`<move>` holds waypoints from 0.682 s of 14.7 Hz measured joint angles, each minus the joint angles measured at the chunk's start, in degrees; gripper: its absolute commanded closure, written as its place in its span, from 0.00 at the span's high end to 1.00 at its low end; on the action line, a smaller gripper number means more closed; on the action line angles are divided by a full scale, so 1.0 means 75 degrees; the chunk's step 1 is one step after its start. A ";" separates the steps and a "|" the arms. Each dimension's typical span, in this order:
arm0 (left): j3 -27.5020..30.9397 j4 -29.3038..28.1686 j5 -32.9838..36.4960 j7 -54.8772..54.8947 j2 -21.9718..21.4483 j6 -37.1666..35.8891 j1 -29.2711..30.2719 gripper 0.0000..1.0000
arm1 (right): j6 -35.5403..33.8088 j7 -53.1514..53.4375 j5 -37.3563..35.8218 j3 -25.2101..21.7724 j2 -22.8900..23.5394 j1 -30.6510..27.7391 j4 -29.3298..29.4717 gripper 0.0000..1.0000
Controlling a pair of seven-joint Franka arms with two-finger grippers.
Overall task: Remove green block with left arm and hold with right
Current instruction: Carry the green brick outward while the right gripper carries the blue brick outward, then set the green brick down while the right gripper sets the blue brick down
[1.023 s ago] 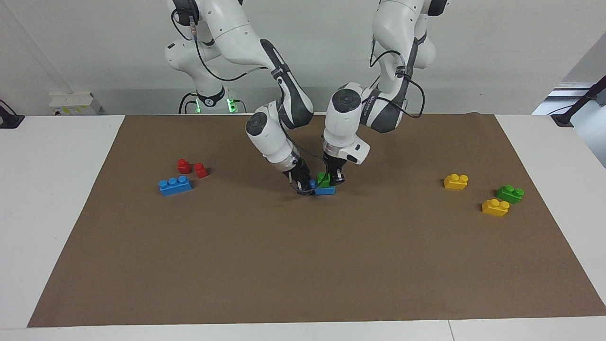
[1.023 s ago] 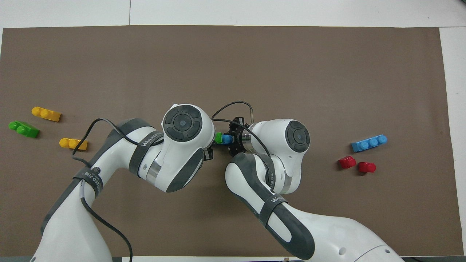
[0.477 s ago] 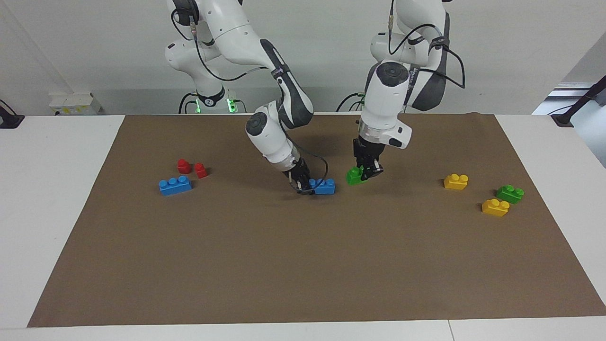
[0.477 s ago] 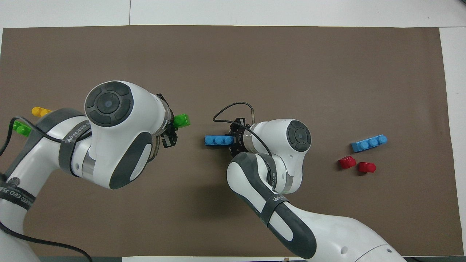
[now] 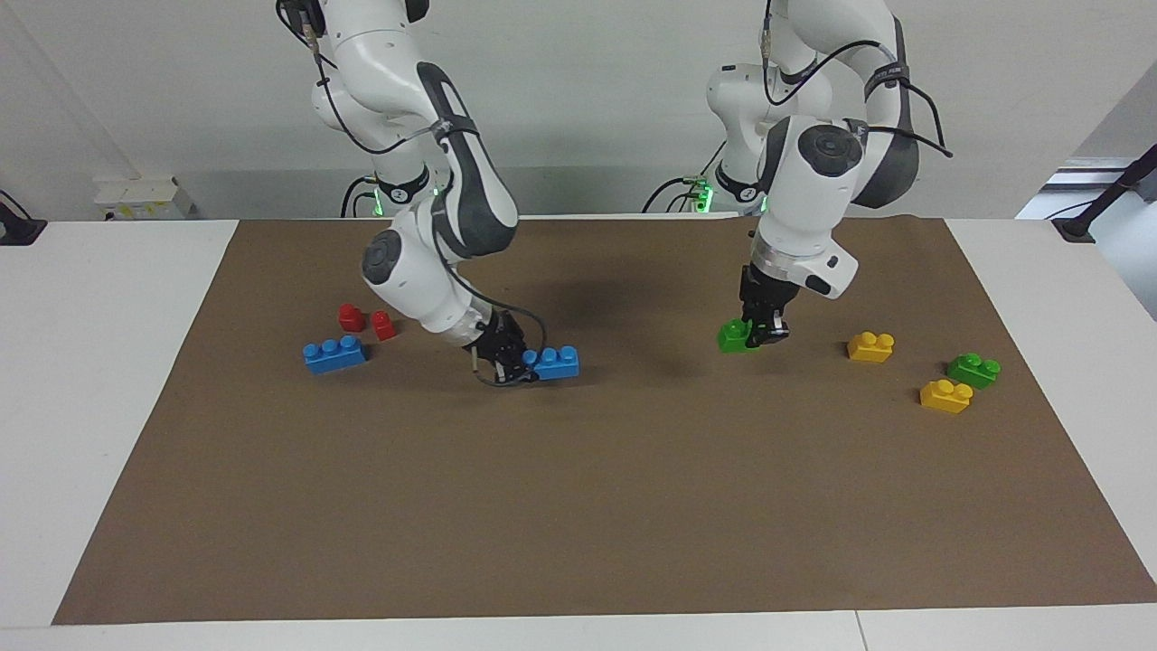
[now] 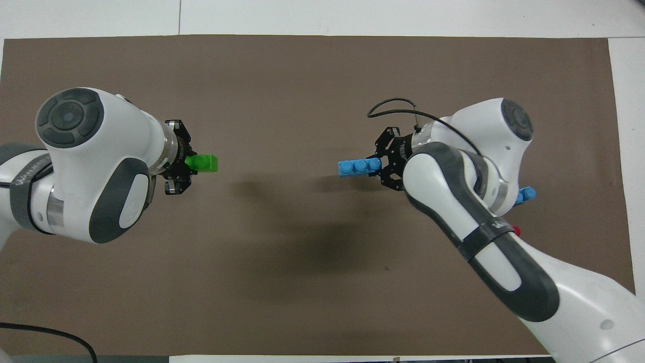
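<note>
My left gripper (image 5: 756, 333) is shut on the green block (image 5: 734, 336), a bright green two-stud brick, and holds it well above the mat beside a yellow brick (image 5: 870, 346). In the overhead view the green block (image 6: 204, 163) sticks out of the left gripper (image 6: 187, 165). My right gripper (image 5: 524, 362) is shut on one end of a blue three-stud brick (image 5: 555, 363), low over the middle of the mat. It also shows in the overhead view, the right gripper (image 6: 381, 165) on the blue brick (image 6: 359, 166). The two bricks are well apart.
A second green block (image 5: 973, 369) and another yellow brick (image 5: 945, 396) lie toward the left arm's end of the brown mat (image 5: 578, 506). Another blue three-stud brick (image 5: 334, 353) and two red pieces (image 5: 366, 321) lie toward the right arm's end.
The green block came off the blue brick. My left gripper carried it toward the left arm's end. My right gripper moved the blue brick toward the right arm's end.
</note>
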 measured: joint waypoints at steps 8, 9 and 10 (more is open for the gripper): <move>0.0032 -0.0046 0.0001 0.3739 0.0043 0.0044 0.1650 0.00 | -0.1238 -0.2065 -0.0719 -0.0032 0.0069 -0.2377 0.0303 0.00; 0.0032 -0.0057 0.0001 0.4167 0.0087 0.0089 0.1799 0.00 | -0.1236 -0.2207 -0.0739 -0.0034 0.0097 -0.2520 0.0233 0.00; 0.0031 -0.0070 0.0001 0.4580 0.0162 0.0175 0.1935 0.00 | -0.1227 -0.2321 -0.0743 -0.0034 0.0123 -0.2618 0.0171 0.00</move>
